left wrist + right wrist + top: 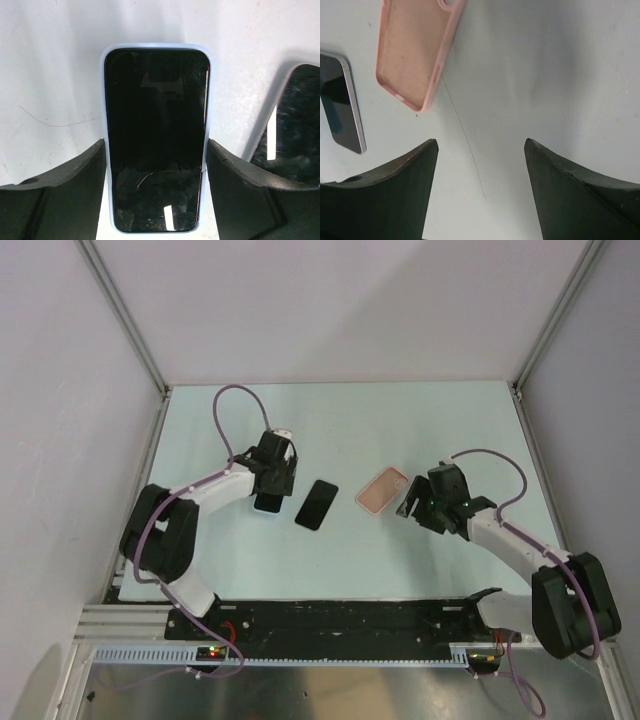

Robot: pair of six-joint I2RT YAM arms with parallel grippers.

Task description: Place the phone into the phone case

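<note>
Lying screen-up between the left arm's fingers, the phone (155, 135) shows a glossy black screen framed by a thin light blue rim. The left end effector (156, 145) straddles it across its width with its jaws set fairly wide. Both fingertips (99, 152) meet the phone's long edges, so it is gripped by the sides. Whether the phone rests on the table (400, 420) or sits just above it cannot be told. Seen from above, this pair is left of centre, and the phone's near end pokes out from under the wrist.

Just to its right lies a black phone-sized slab (316, 504), flat, with its far end leaning a little to the right, and apart from the phone. Further right is the phone case (382, 490), a salmon-pink shell lying open side up with its pink inner floor showing. It is near the slab but not touching it.

The right end effector (481, 145) hangs just right of the case, jaws spread wide with only pale table between them. In its wrist view the case's near corner lies up and left of the left finger, and the slab's edge shows at the far left.
</note>
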